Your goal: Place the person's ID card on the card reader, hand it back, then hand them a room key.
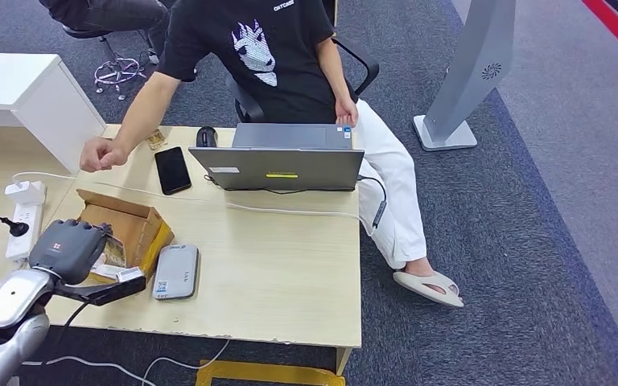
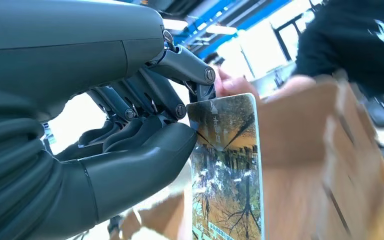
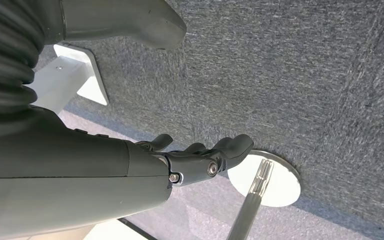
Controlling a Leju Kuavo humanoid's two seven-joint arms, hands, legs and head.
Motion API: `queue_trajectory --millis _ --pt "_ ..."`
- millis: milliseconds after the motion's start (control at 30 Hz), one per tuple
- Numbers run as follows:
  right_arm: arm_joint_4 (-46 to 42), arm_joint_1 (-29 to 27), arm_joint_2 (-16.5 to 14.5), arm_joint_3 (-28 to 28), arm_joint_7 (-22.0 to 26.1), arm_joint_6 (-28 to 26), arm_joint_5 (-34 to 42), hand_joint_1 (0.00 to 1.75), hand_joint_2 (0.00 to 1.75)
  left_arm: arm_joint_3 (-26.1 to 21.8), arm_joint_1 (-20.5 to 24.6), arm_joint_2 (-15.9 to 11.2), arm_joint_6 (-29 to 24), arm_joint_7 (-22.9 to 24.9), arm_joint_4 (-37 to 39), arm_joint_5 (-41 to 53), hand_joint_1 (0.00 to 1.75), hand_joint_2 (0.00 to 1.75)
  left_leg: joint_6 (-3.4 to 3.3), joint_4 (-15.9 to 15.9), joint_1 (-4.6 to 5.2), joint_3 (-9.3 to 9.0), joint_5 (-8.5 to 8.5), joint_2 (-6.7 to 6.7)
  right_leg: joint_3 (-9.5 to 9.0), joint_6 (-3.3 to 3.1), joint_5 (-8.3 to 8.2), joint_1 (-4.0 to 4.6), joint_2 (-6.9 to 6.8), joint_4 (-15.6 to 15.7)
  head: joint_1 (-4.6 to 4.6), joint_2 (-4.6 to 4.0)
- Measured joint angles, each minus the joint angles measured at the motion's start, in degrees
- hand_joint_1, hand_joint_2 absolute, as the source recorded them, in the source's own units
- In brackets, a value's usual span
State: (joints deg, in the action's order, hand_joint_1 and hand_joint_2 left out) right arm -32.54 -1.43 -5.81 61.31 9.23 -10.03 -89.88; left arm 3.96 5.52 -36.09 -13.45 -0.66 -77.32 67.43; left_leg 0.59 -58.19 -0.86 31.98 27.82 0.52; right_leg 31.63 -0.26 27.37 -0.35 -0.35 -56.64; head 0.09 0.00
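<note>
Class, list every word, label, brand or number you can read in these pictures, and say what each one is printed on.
Black T-shirt: small white print at the collar, too small to read.
Picture-printed card held by the left hand: characters too blurred.
Grey card reader: stickers unreadable.
Grey laptop: labels unreadable.
Nothing is legible.

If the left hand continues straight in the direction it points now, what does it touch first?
Probably the open cardboard box: the left hand holds a card and points right at it. The grey card reader lies just beyond. Depth is unclear, so the hand might pass above the box.
</note>
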Motion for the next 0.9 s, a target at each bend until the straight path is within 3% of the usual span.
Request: queue_trajectory --millis 767,900 --pt "0.0 0.0 0.0 0.0 0.5 0.0 0.0 0.00 1.75 -1.6 1.8 -1.3 -0.3 0.0 -2.2 -0.6 1.75 1.75 0.01 0.0 0.00 0.00 0.00 0.01 0.01 0.00 0.00 0.00 0.01 0.0 0.00 0.00" --pt "0.0 -0.1 0.0 0.0 0.6 0.0 0.0 0.00 1.75 -2.7 2.6 -2.2 -1.1 -0.4 -3.2 -4.1 1.75 1.75 0.01 0.0 -0.01 0.00 -0.01 0.01 0.03 0.00 0.00 0.00 0.01 0.0 -0.01 0.00"
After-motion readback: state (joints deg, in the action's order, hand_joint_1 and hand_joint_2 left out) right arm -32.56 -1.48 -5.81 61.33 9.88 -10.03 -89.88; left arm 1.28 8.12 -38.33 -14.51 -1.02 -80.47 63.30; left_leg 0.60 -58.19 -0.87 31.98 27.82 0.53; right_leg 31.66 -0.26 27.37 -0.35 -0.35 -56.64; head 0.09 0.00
